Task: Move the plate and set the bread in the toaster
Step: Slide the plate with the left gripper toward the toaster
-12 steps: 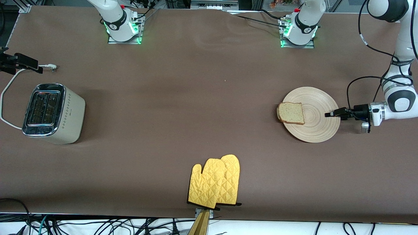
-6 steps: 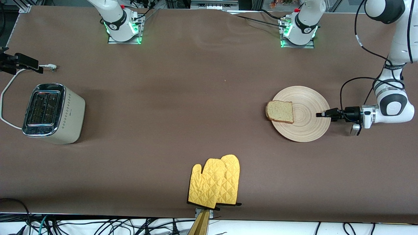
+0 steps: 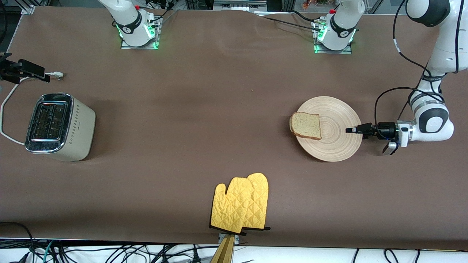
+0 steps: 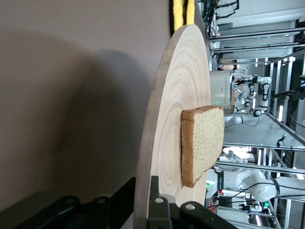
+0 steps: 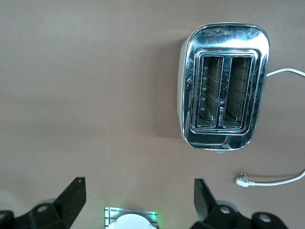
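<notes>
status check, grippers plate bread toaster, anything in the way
Left gripper shut on plate rim. Right gripper open above toaster. Bread on plate. Yellow mitts nearer the camera, off the path.

Camera layout: one high front view, two wrist views.

Front view: high, facing both arm bases at the frame's top edge, taking in the whole desk (image 3: 204, 120). Left wrist view: very close, skimming low along the plate (image 4: 167, 124) rim, bread (image 4: 202, 143) at centre frame; the toaster (image 4: 222, 93) shows small in the distance. Right wrist view: looks straight down from well above the toaster (image 5: 223, 86), upper right of frame. All three views share the toaster; front and left wrist views share plate and bread.
</notes>
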Motion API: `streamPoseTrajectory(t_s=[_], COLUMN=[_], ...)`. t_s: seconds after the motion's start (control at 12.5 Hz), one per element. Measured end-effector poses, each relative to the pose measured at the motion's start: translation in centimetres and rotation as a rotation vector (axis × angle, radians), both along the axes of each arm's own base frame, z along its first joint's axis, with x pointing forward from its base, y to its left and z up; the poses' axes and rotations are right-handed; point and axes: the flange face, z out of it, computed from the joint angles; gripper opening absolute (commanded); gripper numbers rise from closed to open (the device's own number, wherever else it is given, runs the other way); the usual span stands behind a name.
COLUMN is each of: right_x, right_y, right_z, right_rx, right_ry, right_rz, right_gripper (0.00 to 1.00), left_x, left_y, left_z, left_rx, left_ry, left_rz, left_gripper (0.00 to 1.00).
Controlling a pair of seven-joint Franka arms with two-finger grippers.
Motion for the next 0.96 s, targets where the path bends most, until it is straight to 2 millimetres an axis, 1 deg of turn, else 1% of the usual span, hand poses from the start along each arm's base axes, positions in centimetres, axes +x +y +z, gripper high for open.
streamPoseTrajectory(t_s=[0.16, 0.32, 0.56, 0.8, 0.96], right_x=[0.0, 0.0, 0.0, 0.0, 0.0], right_y=[0.0, 0.0, 0.1, 0.1, 0.1], right_z=[0.0, 0.0, 0.0, 0.0, 0.0], right_rx=[0.000, 0.000, 0.000, 0.001, 0.001], right_ry=[0.000, 0.000, 0.000, 0.000, 0.000], right_rz=[0.000, 0.001, 0.001, 0.001, 0.002], right_gripper=[1.00, 1.00, 1.00, 1.00, 1.00], left_x=[1.3, 2.9, 4.5, 6.7, 7.3], left_y=[-4.0, -9.0, -17.8, -26.4, -32.2], left_z=[0.5, 1.5, 2.6, 4.3, 5.1], left_rx=[-0.016, -0.026, -0.012, 0.059, 0.082], left_ry=[0.042, 0.109, 0.175, 0.223, 0.219], left_rz=[-0.024, -0.039, -0.077, -0.025, 0.028], left_gripper=[0.00, 0.00, 0.00, 0.00, 0.00])
